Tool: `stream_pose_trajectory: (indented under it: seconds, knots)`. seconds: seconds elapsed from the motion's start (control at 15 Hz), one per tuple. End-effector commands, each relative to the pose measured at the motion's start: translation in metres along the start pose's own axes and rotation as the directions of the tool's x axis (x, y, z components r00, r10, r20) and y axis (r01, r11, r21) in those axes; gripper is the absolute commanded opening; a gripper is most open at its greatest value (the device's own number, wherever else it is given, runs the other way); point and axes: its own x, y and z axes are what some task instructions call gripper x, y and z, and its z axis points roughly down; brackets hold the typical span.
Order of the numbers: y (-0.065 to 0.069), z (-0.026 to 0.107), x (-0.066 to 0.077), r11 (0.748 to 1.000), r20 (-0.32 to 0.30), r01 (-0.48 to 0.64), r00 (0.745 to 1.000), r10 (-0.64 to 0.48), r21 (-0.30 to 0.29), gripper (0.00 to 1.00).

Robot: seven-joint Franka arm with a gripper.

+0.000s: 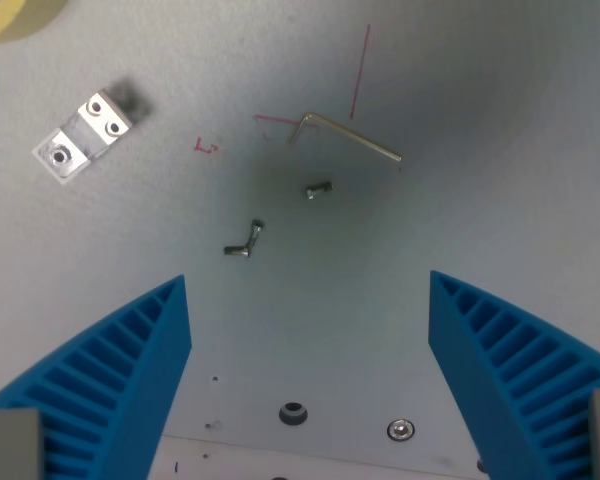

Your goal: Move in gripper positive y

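Note:
Two blue ribbed fingers of my gripper (308, 285) rise from the bottom corners of the wrist view, one finger (130, 370) at the wrist view's left and the other (510, 370) at its right. They stand wide apart, open, with nothing between them. Below lies a grey-white table surface (460, 200).
A metal hex key (345, 135) lies ahead of the fingers. Three small bolts (244, 241) (319, 188) lie nearer. An aluminium bracket (83, 134) with holes sits at the upper left. Red pen marks (360, 70) cross the surface. A screw head (401, 430) and a hole (294, 413) are near the bottom edge.

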Motion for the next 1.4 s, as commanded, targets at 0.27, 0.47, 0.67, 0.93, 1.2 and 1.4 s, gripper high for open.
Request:
stream_pose_trajectory:
  seconds: [0.27, 0.47, 0.67, 0.93, 1.2, 1.4]
  knots:
    - [0.02, -0.002, 0.0, 1.0, -0.005, 0.0, 1.0, 0.0, -0.001, 1.0]
    - [0.035, -0.002, 0.0, 1.0, -0.005, 0.0, 1.0, 0.0, -0.001, 1.0]
    - [0.05, -0.002, 0.0, 1.0, -0.005, 0.0, 1.0, 0.0, -0.001, 1.0]
    - [0.07, -0.002, 0.0, 1.0, -0.005, 0.0, 1.0, 0.0, -0.001, 1.0]
    - [0.09, -0.002, 0.0, 1.0, -0.005, 0.0, 1.0, 0.0, -0.001, 1.0]
    - [0.105, -0.002, 0.0, 1.0, -0.005, 0.0, 1.0, 0.0, -0.001, 1.0]
